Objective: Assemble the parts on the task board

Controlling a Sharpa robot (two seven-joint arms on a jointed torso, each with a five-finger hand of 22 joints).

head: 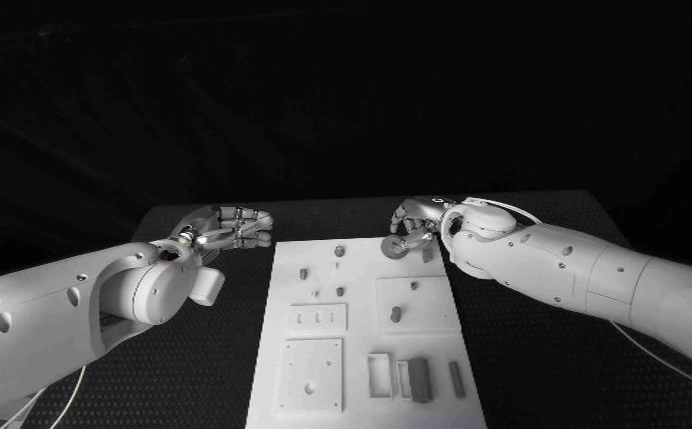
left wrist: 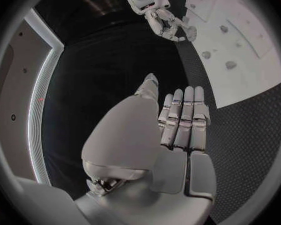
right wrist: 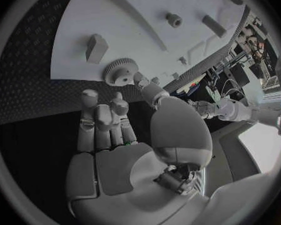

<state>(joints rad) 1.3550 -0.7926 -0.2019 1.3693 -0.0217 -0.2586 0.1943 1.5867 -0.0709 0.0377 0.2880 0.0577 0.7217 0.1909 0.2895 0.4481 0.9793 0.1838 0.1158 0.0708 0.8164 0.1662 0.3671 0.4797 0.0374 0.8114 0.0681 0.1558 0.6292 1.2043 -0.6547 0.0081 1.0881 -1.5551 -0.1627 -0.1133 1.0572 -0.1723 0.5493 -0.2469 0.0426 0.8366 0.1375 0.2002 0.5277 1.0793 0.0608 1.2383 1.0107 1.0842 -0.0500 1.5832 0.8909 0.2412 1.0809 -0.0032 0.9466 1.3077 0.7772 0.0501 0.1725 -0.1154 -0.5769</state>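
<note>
Black desk (head: 519, 369) carries the task board (head: 361, 349); at upper centre, the empty, half-curled right hand (head: 415, 224) seemingly touches a gear (head: 392, 246); left hand (head: 231, 227) with fingers extended, farther.

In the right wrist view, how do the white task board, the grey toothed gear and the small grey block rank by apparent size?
Largest to smallest:
1. white task board
2. grey toothed gear
3. small grey block

The gear lies nearer the camera, so its lead over the block is unsure.
</note>
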